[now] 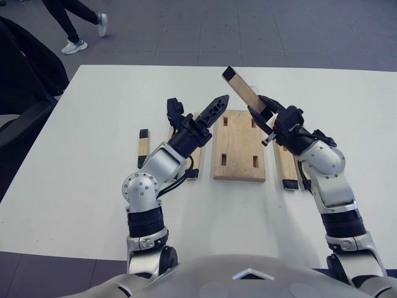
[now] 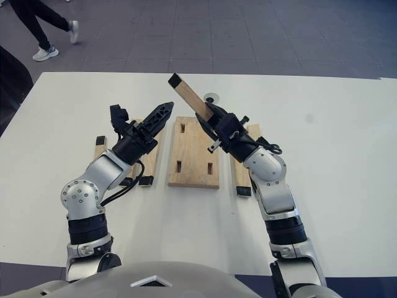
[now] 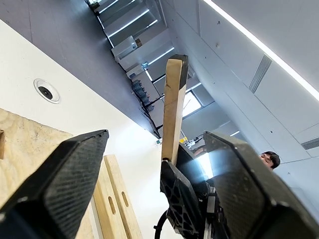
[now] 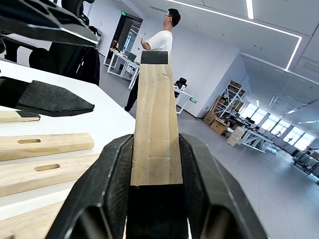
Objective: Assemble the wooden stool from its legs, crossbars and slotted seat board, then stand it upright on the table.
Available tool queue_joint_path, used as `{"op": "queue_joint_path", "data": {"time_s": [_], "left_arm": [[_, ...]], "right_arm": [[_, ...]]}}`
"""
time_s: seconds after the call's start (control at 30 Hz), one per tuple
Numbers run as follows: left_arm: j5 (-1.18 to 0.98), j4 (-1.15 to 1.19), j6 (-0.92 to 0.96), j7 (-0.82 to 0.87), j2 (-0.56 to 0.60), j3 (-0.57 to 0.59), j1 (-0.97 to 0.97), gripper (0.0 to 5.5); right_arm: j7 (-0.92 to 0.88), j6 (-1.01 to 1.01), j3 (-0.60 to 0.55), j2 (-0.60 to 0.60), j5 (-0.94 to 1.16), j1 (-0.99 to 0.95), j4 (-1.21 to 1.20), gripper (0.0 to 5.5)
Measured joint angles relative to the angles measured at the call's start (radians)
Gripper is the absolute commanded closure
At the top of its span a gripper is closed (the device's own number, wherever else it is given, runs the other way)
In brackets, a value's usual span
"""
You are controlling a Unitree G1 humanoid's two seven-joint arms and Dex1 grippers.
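The lower end of the crossbar is buried between the fingers of the right gripper, which are clamped tight on it. Its black-capped top tilts up and away above the far edge of the slotted seat board, which lies flat in the middle of the surface. The left gripper hovers with its fingers spread wide, holding nothing, over wooden bars partly hidden by its arm. A short bar lies apart to the left. More bars lie beside the board's right edge, partly under the right arm.

Raised, tilted crossbar; flat seat board
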Motion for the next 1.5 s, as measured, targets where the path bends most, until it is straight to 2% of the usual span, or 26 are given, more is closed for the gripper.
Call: {"op": "queue_joint_path", "data": {"time_s": [0.37,0.6,0.87,0.97,1.2,1.47,1.5], "left_arm": [[-0.040,-0.003,-0.014,-0.049,0.000,-0.020,-0.028,1.97],[-0.042,-0.002,-0.032,-0.057,0.015,-0.018,-0.029,3.08],[-0.058,-0.010,-0.030,-0.094,0.038,-0.039,-0.026,4.34],[-0.058,-0.010,-0.033,-0.094,0.048,-0.037,-0.023,4.66],[-0.015,-0.010,-0.047,-0.104,0.078,-0.049,-0.010,5.05],[0.022,0.025,-0.076,-0.128,0.077,-0.059,-0.010,5.08],[0.022,0.032,-0.076,-0.127,0.074,-0.058,-0.010,5.08]], "right_arm": [[0.075,-0.010,0.033,-0.005,0.031,0.028,-0.034,4.18],[0.093,0.003,0.040,-0.009,0.053,0.048,-0.058,4.18],[0.140,0.122,0.023,-0.023,0.159,0.054,-0.098,4.18],[0.166,0.155,0.016,-0.030,0.202,0.053,-0.115,4.19],[0.185,0.193,0.011,-0.046,0.228,0.053,-0.137,4.19],[0.167,0.252,0.011,-0.063,0.203,0.056,-0.173,4.19],[0.164,0.252,0.013,-0.065,0.192,0.057,-0.174,3.82]]}}
